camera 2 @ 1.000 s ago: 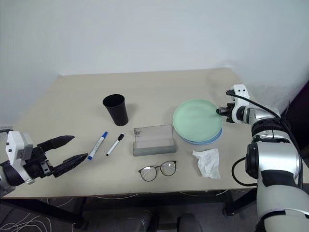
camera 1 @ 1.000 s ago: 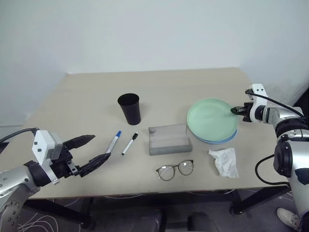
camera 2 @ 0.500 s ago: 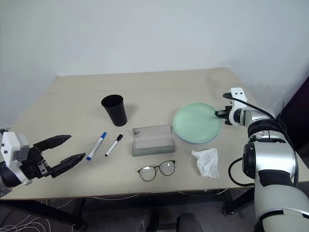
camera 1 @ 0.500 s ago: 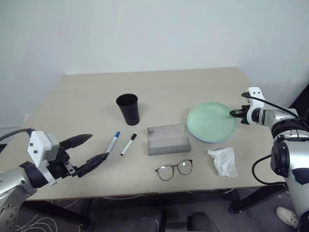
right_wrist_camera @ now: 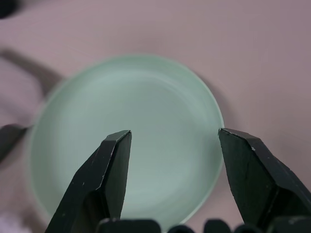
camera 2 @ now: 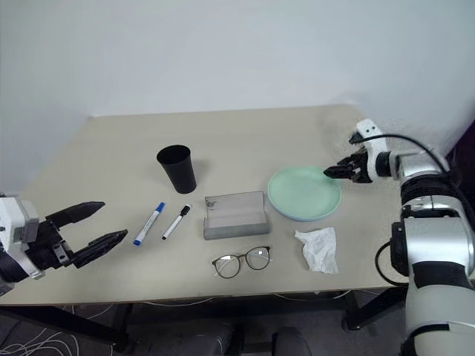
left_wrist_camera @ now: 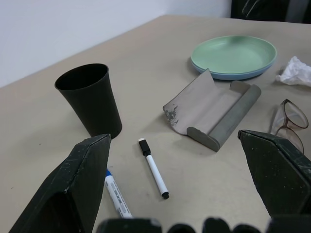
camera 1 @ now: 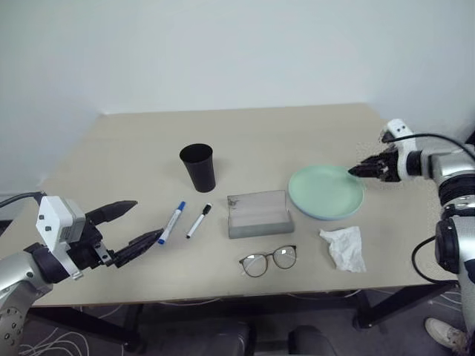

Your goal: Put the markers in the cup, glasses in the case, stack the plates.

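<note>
My right gripper (camera 1: 364, 169) had let go of the green plate (camera 1: 325, 191), fingers now spread and lifted just off its rim; it sat flat on the blue plate (left_wrist_camera: 233, 75). My left gripper (camera 1: 128, 225) hovered spread near the markers (camera 1: 185, 219). Beige table (camera 1: 133, 156), white wall behind.
</note>
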Tool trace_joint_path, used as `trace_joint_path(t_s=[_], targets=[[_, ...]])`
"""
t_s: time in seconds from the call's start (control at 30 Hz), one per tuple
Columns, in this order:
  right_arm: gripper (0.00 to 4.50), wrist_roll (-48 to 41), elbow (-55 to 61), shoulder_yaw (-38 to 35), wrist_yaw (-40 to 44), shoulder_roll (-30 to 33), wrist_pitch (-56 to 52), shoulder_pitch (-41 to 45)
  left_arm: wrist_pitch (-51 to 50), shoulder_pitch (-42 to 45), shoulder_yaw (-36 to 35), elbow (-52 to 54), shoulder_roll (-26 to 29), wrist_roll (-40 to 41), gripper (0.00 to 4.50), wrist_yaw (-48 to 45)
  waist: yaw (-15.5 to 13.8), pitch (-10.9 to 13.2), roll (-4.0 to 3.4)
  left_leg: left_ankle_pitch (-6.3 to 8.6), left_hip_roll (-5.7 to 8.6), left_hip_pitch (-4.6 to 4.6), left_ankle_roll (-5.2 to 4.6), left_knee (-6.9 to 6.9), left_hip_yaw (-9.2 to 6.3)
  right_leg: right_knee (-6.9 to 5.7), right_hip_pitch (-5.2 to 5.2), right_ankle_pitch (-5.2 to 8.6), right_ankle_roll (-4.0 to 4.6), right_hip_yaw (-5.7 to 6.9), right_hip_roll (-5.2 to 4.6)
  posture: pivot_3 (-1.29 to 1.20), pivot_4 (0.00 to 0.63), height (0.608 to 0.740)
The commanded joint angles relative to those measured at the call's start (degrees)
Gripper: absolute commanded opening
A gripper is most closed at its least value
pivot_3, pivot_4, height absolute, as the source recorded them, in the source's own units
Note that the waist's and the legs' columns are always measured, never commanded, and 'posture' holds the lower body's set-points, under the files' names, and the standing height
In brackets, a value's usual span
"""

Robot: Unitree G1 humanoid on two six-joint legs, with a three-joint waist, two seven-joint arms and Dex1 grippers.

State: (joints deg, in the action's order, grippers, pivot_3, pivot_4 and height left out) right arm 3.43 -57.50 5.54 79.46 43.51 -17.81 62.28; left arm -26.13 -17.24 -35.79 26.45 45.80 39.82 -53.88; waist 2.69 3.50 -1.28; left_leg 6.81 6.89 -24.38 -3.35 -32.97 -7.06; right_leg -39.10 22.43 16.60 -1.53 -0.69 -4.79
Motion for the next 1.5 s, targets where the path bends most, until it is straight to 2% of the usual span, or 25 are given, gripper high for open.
trace_joint_path(t_s=[0.03, 0.17, 0.3, 0.5, 0.77, 1.07, 1.17, 1.33, 1.4, 1.5], targets=[[3.09, -3.49, 14.99, 2.72, 11.44, 4.43, -2.02, -8.28, 1.13, 0.76, -2.17, -0.44, 1.19, -0.17, 4.5, -0.71, -0.05, -0.03, 0.07, 0.0, 0.0, 0.0, 0.0, 0.0, 0.0, 0.0, -0.01, 0.01, -0.01, 0.01, -0.01, 0.0, 0.0, 0.737], [3.09, -8.26, 28.25, 4.09, 13.04, 8.8, -8.59, -17.25, 1.16, 1.1, -2.2, -0.98, 1.35, -0.09, 4.5, -1.49, -0.51, -0.05, 0.07, 0.01, 0.01, -0.1, -0.01, -0.02, 0.07, -0.01, 0.04, 0.04, -0.05, -0.05, -0.11, 0.0, 0.0, 0.737], [3.09, -7.99, 32.06, 3.88, 12.2, 9.8, -11.03, -20.65, 0.99, 1.22, -2.26, -0.87, 1.23, 0.29, 4.5, -2.09, 0.14, -0.05, 0.06, 0.01, 0.01, -0.14, -0.01, -0.03, 0.23, -0.22, 0.09, 0.01, 0.0, -0.14, -0.27, 0.0, 0.0, 0.737], [3.09, -8.03, 31.32, 4.68, 10.69, 9.11, -14.93, -22.32, 0.1, -0.74, -3.55, 0.22, 1.25, 1.9, 4.5, -4.52, -0.02, -0.07, 0.15, 0.01, -0.05, -0.16, -0.01, -0.08, 0.22, -0.23, 0.16, 0.02, 0.02, 0.02, -0.37, 0.0, 0.0, 0.737], [3.09, -6.73, 28.42, 6.09, 6.44, 5.6, -14.95, -23.29, -0.71, -2.35, -5.04, 2.04, 1.29, 6.21, 4.5, -6.94, -0.02, -0.07, 0.18, 0.02, -0.05, -0.18, -0.01, -0.08, 0.22, -0.23, 0.22, 0.02, 0.01, 0.04, -0.36, 0.0, 0.0, 0.737], [3.09, -7.04, 28.95, 7.33, 5.45, 4.97, -16.18, -26.38, -0.83, -2.51, -5.28, 2.45, 1.48, 6.14, 4.5, -6.6, -0.07, -0.07, 0.2, 0.02, -0.05, -0.18, -0.01, -0.08, 0.22, -0.22, 0.19, 0.02, 0.01, 0.05, -0.36, 0.0, 0.0, 0.737], [2.49, -7.29, 30.26, 7.48, 5.55, 4.92, -16.87, -27.32, -0.7, -2.5, -5.2, 2.37, 1.57, 5.81, 4.5, -6.53, -0.04, -0.07, 0.19, 0.01, -0.05, -0.18, -0.01, -0.08, 0.23, -0.22, 0.2, 0.02, 0.01, 0.05, -0.36, 0.0, 0.0, 0.737], [0.85, -7.62, 30.62, 7.41, 5.31, 4.36, -17.44, -27.14, -0.43, -2.1, -4.94, 2.08, 1.69, 5.45, 4.5, -6.41, -0.03, -0.07, 0.2, 0.02, -0.05, -0.17, -0.01, -0.08, 0.22, -0.22, 0.19, 0.02, 0.02, 0.04, -0.36, 0.0, 0.0, 0.737], [0.03, -7.91, 30.94, 7.35, 5.41, 4.07, -17.66, -26.96, -0.35, -2.03, -4.86, 2.07, 1.66, 5.27, 4.5, -6.32, -0.03, -0.07, 0.21, 0.02, -0.05, -0.17, -0.01, -0.08, 0.23, -0.22, 0.18, 0.02, 0.01, 0.04, -0.36, 0.0, 0.0, 0.737], [0.03, -8.32, 31.65, 7.19, 5.62, 3.77, -17.82, -26.7, -0.27, -2.2, -4.68, 2.25, 1.45, 4.98, 4.5, -6.25, -0.05, -0.07, 0.2, 0.02, -0.05, -0.17, -0.01, -0.08, 0.22, -0.22, 0.19, 0.02, 0.01, 0.04, -0.36, 0.0, 0.0, 0.737]])
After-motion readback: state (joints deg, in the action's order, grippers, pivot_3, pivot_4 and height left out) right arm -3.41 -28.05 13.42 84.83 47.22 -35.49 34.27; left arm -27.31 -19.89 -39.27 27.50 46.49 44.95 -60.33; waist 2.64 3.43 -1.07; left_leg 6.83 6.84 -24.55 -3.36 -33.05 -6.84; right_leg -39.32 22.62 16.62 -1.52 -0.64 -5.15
